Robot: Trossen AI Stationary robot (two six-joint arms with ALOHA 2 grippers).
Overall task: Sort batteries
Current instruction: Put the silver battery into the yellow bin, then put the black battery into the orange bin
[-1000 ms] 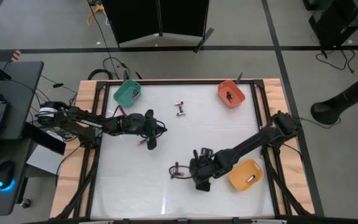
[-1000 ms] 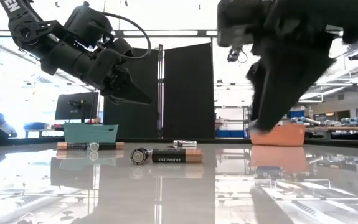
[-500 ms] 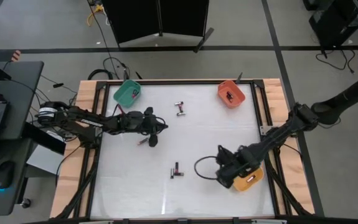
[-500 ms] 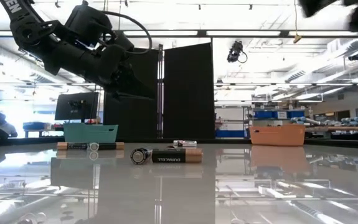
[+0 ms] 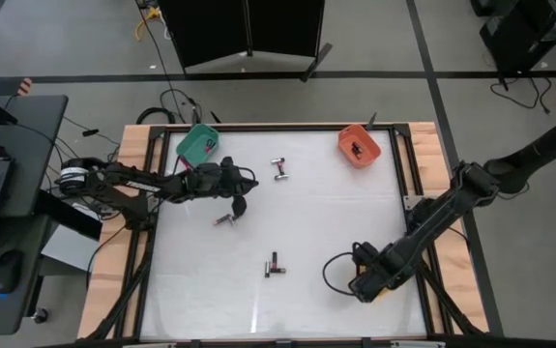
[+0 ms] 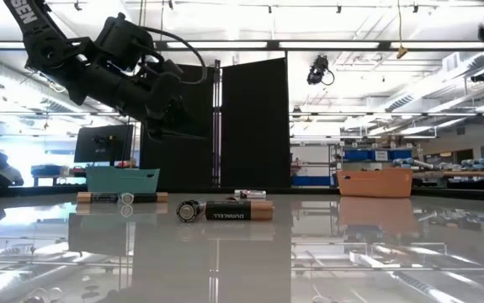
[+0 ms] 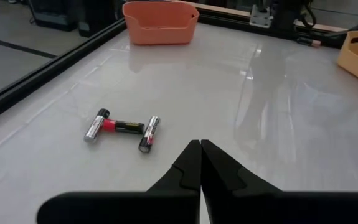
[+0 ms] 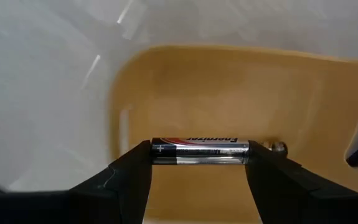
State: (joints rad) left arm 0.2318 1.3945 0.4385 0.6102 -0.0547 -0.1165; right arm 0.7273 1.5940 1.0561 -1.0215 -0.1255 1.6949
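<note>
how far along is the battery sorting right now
Partly done. Done: something dark lies in the orange bin. In hand: the right gripper holds a silver-and-black battery over the yellow bin. Left: loose batteries near the teal bin, beside the shut left gripper and mid-table.

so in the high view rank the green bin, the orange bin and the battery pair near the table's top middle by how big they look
1-2. green bin and orange bin: look alike, no ranking.
3. battery pair: far smaller than either bin.

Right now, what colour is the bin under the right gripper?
Yellow-orange bin, clearest in the right wrist view; the right gripper holds a battery over it.
</note>
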